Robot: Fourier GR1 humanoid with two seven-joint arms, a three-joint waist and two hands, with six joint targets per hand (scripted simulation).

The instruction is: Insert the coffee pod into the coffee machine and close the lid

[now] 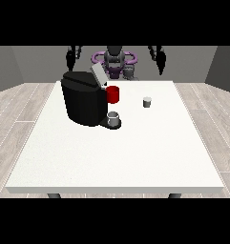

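Note:
A black coffee machine [83, 99] stands on the white table [116, 152] at the left of centre, its grey lid [98, 75] tilted up and open. A small grey coffee pod [147, 102] sits on the table to the machine's right. Both hands are raised at the far edge, well above and behind these things. The hand at the view's left [70, 58] hangs above the machine's back. The hand at the view's right [161, 59] hangs beyond the pod. Neither holds anything.
A red pod holder juts from the right side of the machine. A grey cup [114, 118] rests on the machine's drip base at its front. The robot's torso [114, 62] is behind the far edge.

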